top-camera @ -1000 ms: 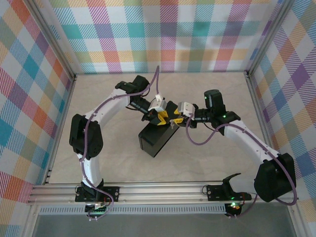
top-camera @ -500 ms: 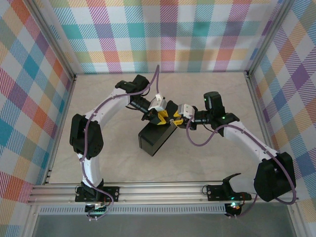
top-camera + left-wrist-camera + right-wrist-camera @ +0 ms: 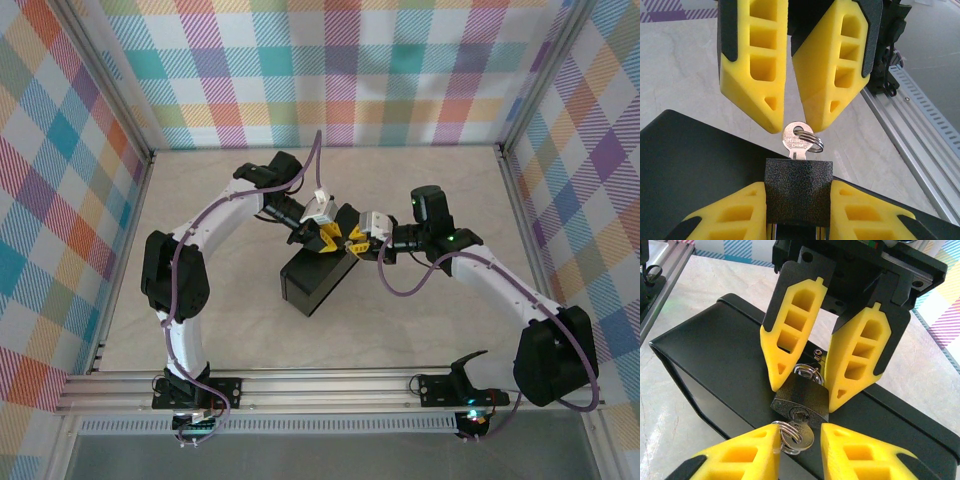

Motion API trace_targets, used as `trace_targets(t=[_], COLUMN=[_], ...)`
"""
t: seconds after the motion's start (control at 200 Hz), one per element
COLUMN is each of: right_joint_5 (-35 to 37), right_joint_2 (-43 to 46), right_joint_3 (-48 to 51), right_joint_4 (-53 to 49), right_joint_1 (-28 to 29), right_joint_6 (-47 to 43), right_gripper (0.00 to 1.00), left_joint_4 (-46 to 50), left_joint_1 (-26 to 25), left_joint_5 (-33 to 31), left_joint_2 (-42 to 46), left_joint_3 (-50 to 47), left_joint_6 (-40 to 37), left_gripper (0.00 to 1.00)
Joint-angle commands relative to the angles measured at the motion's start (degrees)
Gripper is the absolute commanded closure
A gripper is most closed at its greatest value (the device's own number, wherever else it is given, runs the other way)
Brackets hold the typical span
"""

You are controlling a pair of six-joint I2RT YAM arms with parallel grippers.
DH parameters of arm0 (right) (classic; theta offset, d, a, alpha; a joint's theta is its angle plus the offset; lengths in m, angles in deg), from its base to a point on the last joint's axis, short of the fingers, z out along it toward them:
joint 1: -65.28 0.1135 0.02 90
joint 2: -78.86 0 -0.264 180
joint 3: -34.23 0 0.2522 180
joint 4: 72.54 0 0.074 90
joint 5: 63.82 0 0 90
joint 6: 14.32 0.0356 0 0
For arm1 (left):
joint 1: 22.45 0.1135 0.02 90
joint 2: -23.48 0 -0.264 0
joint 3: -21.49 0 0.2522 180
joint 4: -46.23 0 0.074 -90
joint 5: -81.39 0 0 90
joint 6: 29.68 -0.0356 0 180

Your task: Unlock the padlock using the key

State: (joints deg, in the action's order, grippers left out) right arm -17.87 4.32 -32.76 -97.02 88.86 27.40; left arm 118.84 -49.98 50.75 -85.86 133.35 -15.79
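A black padlock (image 3: 798, 200) hangs on the hasp of a black box (image 3: 715, 355), its silver shackle (image 3: 807, 372) still down in the body. My left gripper (image 3: 798, 186) is shut on the padlock body, one yellow finger on each side. The small silver key (image 3: 802, 436) sits in the keyhole with its ring hanging from the head. My right gripper (image 3: 799, 429) straddles the key head: its left finger (image 3: 755, 450) touches the ring, and a gap stays between the key and the other finger. In the top view both grippers (image 3: 325, 240) (image 3: 352, 240) meet over the box (image 3: 310, 285).
The box lies at an angle mid-table. Aluminium frame rails (image 3: 300, 390) run along the near edge and sides, with chequered walls (image 3: 340, 70) around. Bare table (image 3: 430, 330) lies near and to the right of the box.
My right gripper has moved left toward the left gripper, and its jaws have narrowed around the key head. The left arm, padlock and box have stayed put.
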Motion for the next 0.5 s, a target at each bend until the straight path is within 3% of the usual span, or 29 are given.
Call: trace_targets(t=[0.0,0.17,0.275,0.495], right_joint_5=[-3.5,-3.7,-3.8,-5.3], right_joint_2=[-1.5,-2.7,-3.2,-3.0], right_joint_3=[-0.9,-1.0,-0.8,-1.1], right_joint_4=[0.1,-0.7,-0.5,0.5], right_joint_1=[0.4,0.4,0.4,0.4], right_joint_6=[0.2,-0.3,-0.3,1.0], right_gripper=[0.74,0.76,0.85,0.90], left_joint_4=[1.1,1.4,1.7,1.9], left_joint_1=[0.4,0.5,0.5,0.5], left_joint_5=[6.1,6.6,7.0,7.0], left_joint_2=[0.5,0.4,0.2,-0.2], left_joint_3=[2.5,2.4,2.4,2.5], left_joint_6=[-1.7,-2.0,-2.4,-2.4], left_gripper=[0.76,0.76,0.76,0.77])
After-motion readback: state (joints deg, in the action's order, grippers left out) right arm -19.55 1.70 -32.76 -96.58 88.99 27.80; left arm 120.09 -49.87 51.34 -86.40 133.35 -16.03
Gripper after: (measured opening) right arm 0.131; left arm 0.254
